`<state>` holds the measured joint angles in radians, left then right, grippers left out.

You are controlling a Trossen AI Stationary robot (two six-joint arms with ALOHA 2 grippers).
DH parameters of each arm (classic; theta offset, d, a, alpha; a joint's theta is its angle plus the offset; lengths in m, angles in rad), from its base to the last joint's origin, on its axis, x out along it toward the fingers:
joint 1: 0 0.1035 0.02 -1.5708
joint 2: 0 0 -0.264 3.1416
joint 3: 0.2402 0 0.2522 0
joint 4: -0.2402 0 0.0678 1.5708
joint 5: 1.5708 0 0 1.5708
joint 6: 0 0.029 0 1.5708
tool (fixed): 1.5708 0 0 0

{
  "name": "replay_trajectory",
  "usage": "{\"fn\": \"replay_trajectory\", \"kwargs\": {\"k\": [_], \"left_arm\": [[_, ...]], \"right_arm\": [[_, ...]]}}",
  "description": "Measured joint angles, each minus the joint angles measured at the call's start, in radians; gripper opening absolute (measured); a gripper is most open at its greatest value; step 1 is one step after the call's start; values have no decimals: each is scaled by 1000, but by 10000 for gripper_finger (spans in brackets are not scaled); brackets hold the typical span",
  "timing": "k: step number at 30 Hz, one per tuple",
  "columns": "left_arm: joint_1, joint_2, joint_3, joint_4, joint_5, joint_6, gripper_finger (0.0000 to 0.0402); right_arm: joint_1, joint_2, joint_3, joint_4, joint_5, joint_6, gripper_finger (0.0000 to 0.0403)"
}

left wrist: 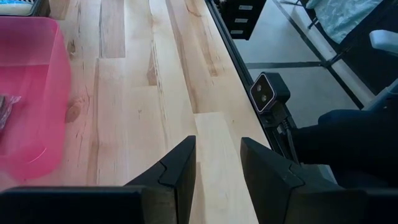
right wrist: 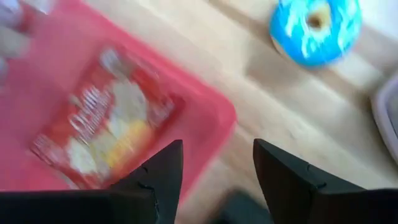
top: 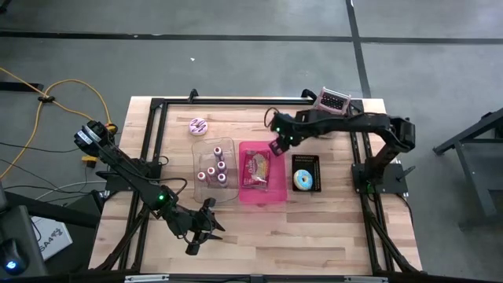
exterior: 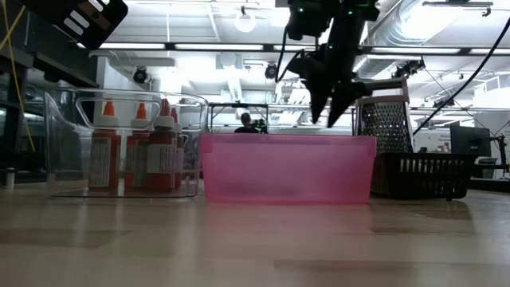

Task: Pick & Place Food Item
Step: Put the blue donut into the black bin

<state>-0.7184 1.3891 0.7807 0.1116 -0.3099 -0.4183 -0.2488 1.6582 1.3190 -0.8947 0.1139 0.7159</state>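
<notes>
Setting: grey concrete floor, light wood table (top: pixel 259 236) w/ black frame rails, filling centre of high view; low view looking across into a lit workshop bkgd. Item 1: snack packet (top: pixel 256 168), red/yellow foil-type wrapper, lying flat inside pink bin (top: pixel 275 195) at frame centre; also showing at left of right wrist view (right wrist: pixel 99 127), printed face up. Handling, est.: light, soft, crinkly, prob. slippery film, contents likely brittle, so a gentle pinch across the short width or on a sealed end looks best, not a hard squeeze mid-body. Item 2: blue-iced donut (top: pixel 302 181) sitting in black crate (top: pixel 314 161), just right of pink bin. Item 3: pink-iced donut (top: pixel 198 126) on bare wood, upper left of centre. Item 4: clear bin (top: pixel 200 189) w/ sauce bottles (top: pixel 214 171), touching pink bin's left side. Item 5: grater (exterior: pixel 386 123), right of centre in low view. Right gripper (top: pixel 277 147) hovering over pink bin's upper right corner, above the rim per low view, fingers spread apart, nothing btwn them. Left gripper (top: pixel 206 222) waiting lower left of centre, near table's front edge, fingers partly apart, empty.
</notes>
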Motion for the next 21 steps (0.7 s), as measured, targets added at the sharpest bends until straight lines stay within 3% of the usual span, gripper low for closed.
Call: {"fn": "replay_trajectory", "kwargs": {"k": [16, 21], "left_arm": [[0, 0, 0, 0, 0, 0, 122], [4, 0, 0, 0, 0, 0, 122]], "right_arm": [[-79, 0, 4, 543, -200, -170, 183], [-153, 4, 109, 507, -240, -217, 183]]}}
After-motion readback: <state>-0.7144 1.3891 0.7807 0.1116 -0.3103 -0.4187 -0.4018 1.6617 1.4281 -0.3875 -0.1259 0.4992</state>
